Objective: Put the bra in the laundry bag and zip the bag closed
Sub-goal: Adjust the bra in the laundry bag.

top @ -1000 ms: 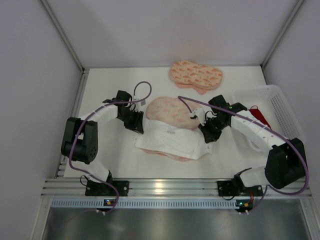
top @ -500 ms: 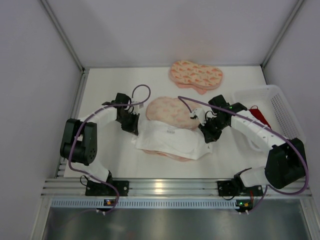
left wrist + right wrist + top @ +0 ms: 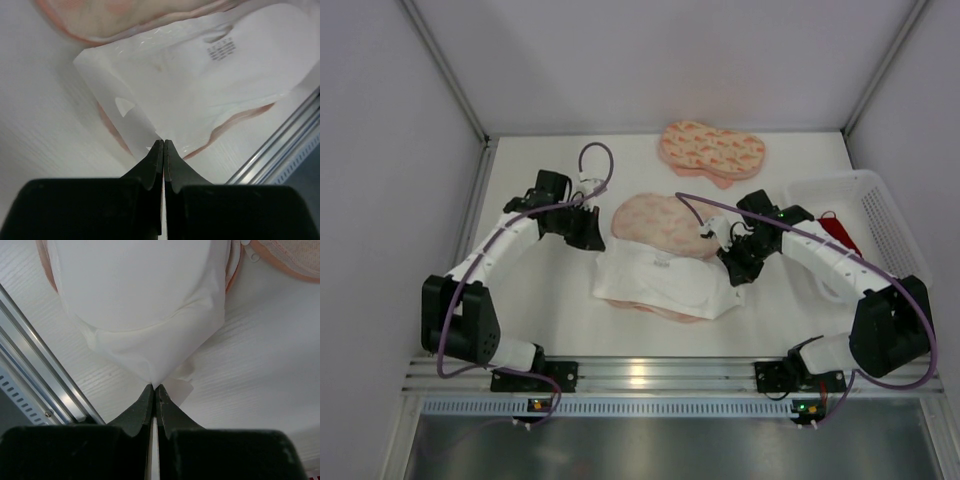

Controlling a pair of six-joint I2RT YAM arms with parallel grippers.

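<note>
My R claw is clamped tight, tips pinching the pointed corner of a white bra. My L claw is fully closed too, tips at the end of a flap of that bra; can't tell if it's nipped. The white bra covers the near half of the open peach-pink speckled padded zip pouch, btwn both claws. The small red lacy bra lies in the white plastic mesh basket at far R, apart from the pouch. A twin pouch sits at the back.
</note>
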